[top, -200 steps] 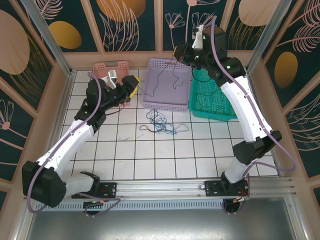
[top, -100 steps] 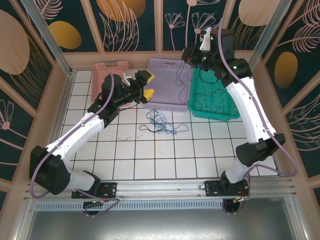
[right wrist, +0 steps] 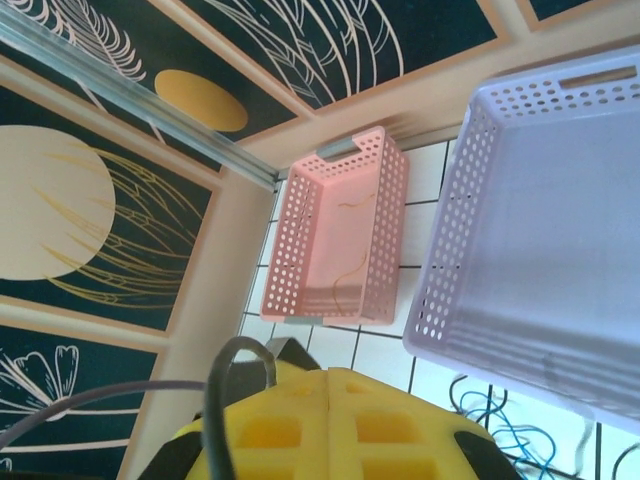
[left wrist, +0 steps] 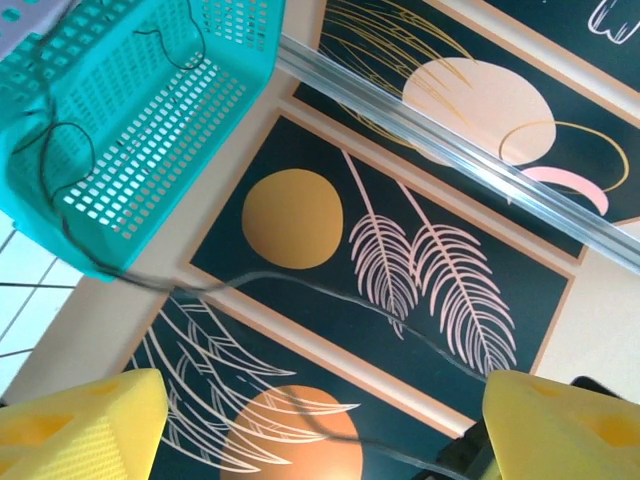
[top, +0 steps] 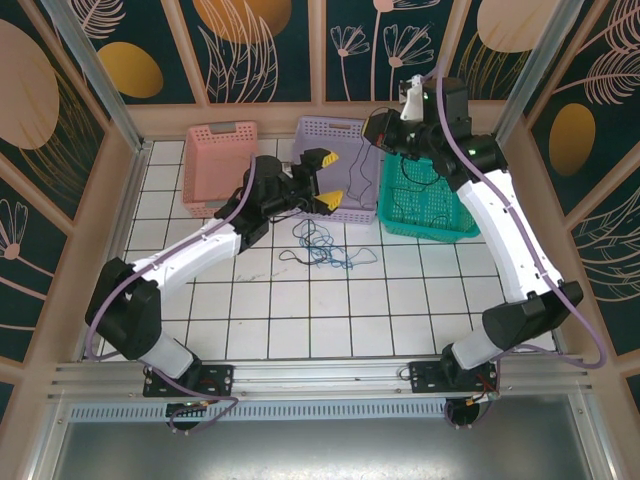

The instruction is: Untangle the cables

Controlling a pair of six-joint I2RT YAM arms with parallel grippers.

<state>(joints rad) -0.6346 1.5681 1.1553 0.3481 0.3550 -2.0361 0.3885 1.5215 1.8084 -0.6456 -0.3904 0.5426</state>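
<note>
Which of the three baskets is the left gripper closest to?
The purple basket, in the middle: the left gripper is at its near edge. The pink basket and teal basket sit farther off.

Overall light: bright and even over my worktop [top: 300, 330], falling from above.
Shadows: soft and pale, lying close under my arms on the tiles.
Glare: a dull sheen along the metal rail [top: 330, 385] at the near edge, and a white streak on the post [left wrist: 450, 140] in the left wrist view.
Top view: sharp throughout.
Left wrist view: the pads [left wrist: 80, 425] of my left tool [left wrist: 320, 425] blur at the bottom corners. The cable [left wrist: 320, 295] close to the lens smears grey.
Right wrist view: my right tool [right wrist: 330, 420] is slightly soft, and the pink basket [right wrist: 340, 240] is crisp.
</note>
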